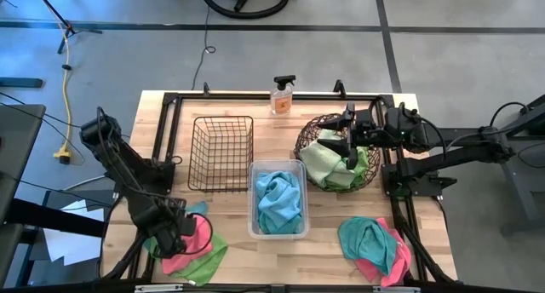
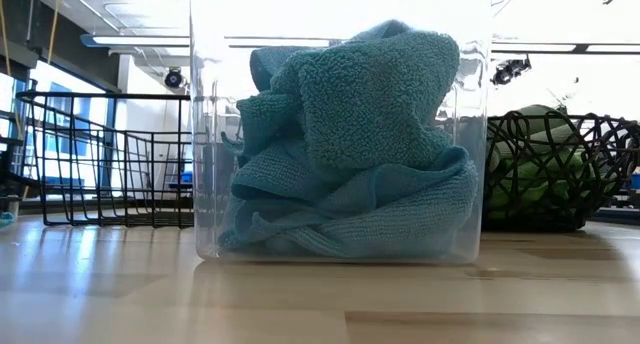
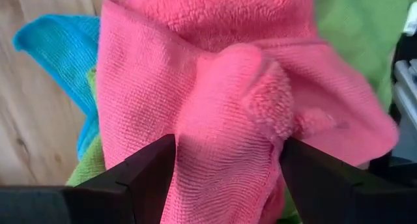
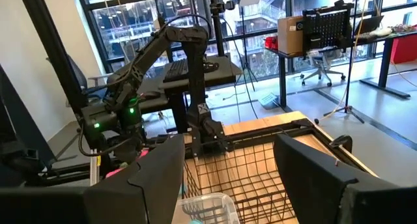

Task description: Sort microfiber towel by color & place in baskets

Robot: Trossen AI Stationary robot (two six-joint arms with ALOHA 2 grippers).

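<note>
A fuzzy pink towel (image 3: 221, 113) is straddled by the spread left gripper (image 3: 225, 162); the right gripper (image 1: 351, 146) is held open over the round woven basket (image 1: 311, 138).

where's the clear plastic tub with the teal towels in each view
High view: clear rectangular plastic tub at table centre, right of the black square wire basket.
Low view: tub fills the middle, close up; wire basket to its left.
Left wrist view: not in it.
Right wrist view: only its rim at the bottom edge, wire basket behind.
Shared landmark: the wire basket.

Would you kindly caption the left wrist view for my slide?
Open left gripper straddles a bunched pink microfiber towel lying over teal-blue and lime-green towels.
</note>
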